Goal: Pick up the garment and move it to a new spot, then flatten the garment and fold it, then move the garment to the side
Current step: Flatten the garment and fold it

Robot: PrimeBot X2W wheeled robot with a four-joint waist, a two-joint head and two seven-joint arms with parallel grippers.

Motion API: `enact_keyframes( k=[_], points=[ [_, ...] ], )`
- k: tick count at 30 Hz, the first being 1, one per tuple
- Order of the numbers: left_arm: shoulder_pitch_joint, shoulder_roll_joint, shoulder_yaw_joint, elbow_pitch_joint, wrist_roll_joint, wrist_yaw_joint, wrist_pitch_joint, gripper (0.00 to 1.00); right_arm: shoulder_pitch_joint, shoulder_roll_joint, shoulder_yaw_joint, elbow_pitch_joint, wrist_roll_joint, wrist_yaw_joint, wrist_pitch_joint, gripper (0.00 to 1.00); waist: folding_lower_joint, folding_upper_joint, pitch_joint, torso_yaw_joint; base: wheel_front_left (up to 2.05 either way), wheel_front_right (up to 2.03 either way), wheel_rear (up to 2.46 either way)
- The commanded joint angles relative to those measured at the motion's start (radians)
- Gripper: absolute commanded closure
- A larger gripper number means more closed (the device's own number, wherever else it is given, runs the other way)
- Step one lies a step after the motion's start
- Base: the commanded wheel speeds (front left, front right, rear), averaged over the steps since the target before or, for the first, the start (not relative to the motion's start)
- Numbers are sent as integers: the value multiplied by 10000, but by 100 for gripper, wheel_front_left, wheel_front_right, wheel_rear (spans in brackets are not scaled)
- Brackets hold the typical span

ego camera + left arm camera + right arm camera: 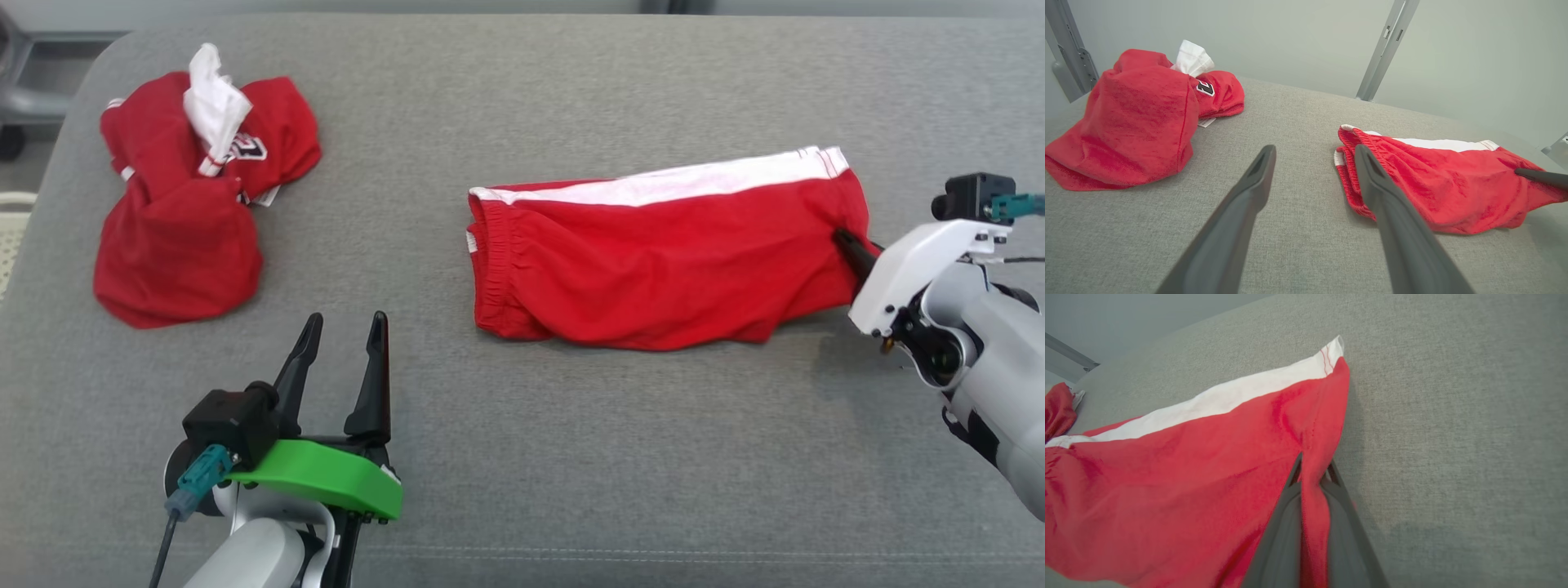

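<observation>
The garment (661,261) is a pair of red shorts with a white side stripe, lying folded in half on the grey padded surface right of centre. My right gripper (845,241) is shut on the garment's (1208,465) right hem edge, a ridge of red cloth pinched between its fingers (1286,522). My left gripper (343,327) stands open near the front left, nothing between its fingers (1249,196), and it points at the bare surface to the left of the garment's (1433,183) elastic waistband end without touching it.
A crumpled red jersey (188,204) with white trim and a number patch lies at the back left; the left wrist view shows it too (1135,118). The grey padded surface (571,457) runs wide in front. Metal frame posts (1384,49) stand behind the far edge.
</observation>
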Motion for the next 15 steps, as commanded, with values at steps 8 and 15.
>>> enact_keyframes(
  k=[8,15],
  points=[
    [299,219,33,-520,79,218,74,0,754,-643,-104,-463,408,-3,-413,100,0,0,-413,-1085,0,0,0],
    [250,244,-33,-651,88,226,120,0,880,-693,-166,-360,516,-3,-794,100,0,0,-282,-1272,0,0,0]
  ],
)
